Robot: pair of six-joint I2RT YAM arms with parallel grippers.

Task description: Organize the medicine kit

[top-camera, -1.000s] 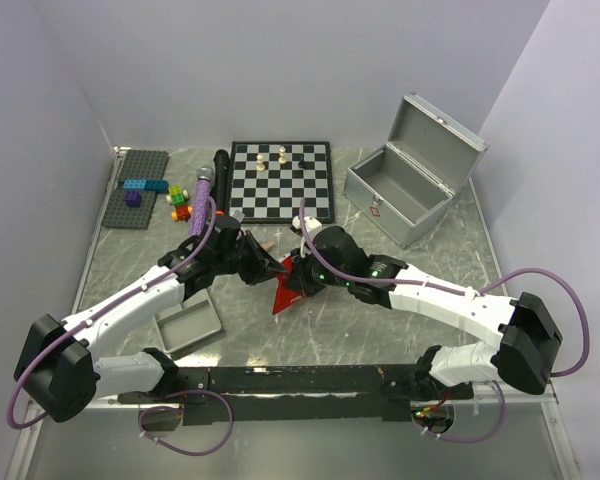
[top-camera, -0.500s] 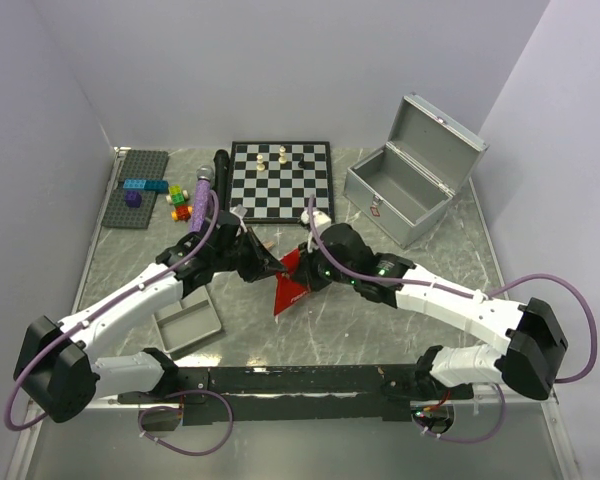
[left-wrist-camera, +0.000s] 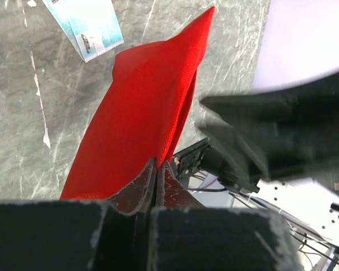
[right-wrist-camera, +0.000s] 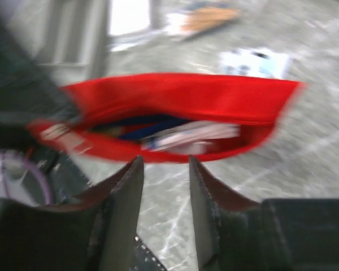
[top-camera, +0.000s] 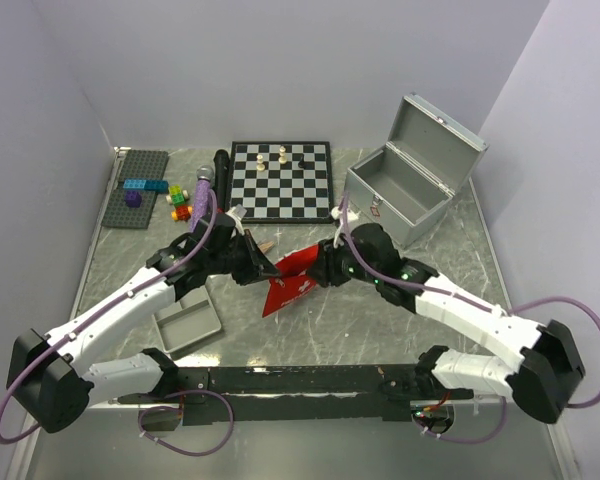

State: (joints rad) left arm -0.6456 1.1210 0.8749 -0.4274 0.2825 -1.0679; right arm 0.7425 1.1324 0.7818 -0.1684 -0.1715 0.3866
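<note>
Right then, your left gripper (left-wrist-camera: 157,170) clamped an edge of the red pouch (left-wrist-camera: 140,116), while your right gripper (right-wrist-camera: 165,186) stood with jaws apart before its open mouth. The medicine kit (top-camera: 395,215) sat lid-up at back right, beside the chessboard (top-camera: 280,185).

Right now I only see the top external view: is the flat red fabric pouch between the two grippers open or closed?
Observer: Open. The right wrist view shows the red fabric pouch gaping, with blue and pale items inside.
Operator: Is the right gripper holding it?
Observer: No. The right gripper has its jaws apart, just short of the pouch's lower edge.
Operator: And the left?
Observer: The left gripper is shut, pinching the pouch's edge between its fingers.
</note>
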